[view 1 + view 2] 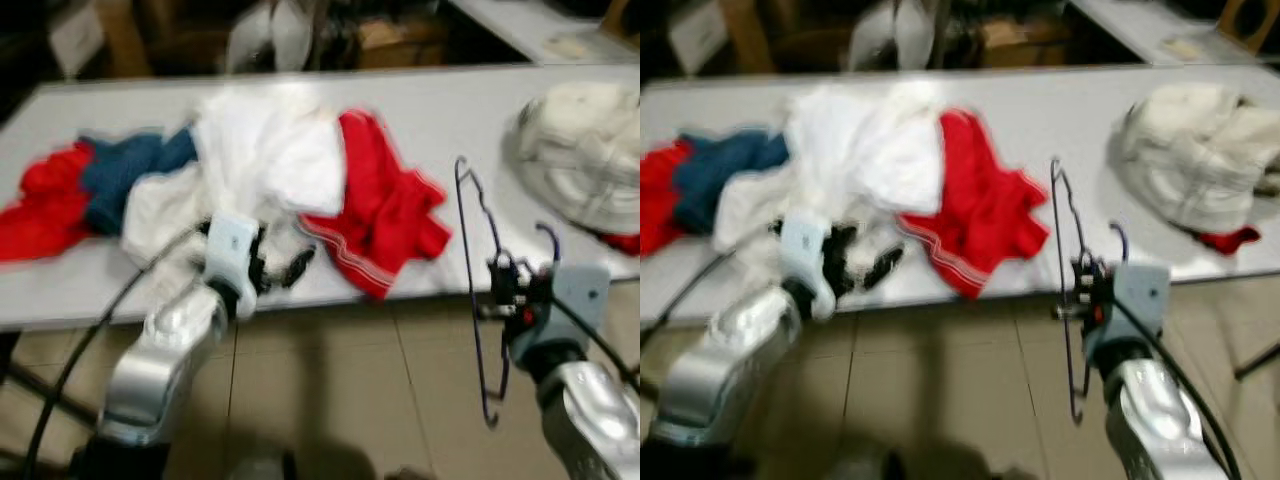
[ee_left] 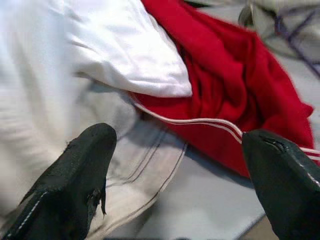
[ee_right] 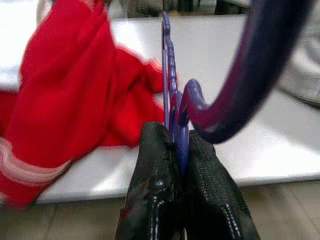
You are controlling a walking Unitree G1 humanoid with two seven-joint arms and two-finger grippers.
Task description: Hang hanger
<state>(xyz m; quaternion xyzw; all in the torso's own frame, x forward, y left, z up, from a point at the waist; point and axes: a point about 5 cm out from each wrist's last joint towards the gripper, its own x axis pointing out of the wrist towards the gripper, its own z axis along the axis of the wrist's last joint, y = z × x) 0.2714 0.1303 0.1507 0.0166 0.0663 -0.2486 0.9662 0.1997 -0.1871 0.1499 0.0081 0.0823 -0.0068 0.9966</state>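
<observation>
Right gripper [image 1: 505, 290] clamped on purple hanger [image 1: 472, 290], held upright off the table's [image 1: 450, 110] front edge. Left gripper [image 1: 285, 268], fingers spread, sits at white garment [image 1: 270, 150] beside red garment [image 1: 385, 210].

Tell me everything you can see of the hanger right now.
The hanger is a thin dark-purple frame, plastic or coated wire by its look, with a curved hook beside the grip. It stands on edge, its long side roughly vertical, held off the table in front of its near edge. The right hand is shut on it near the hook. No garment hangs on it; the red garment lies apart on the table.
</observation>
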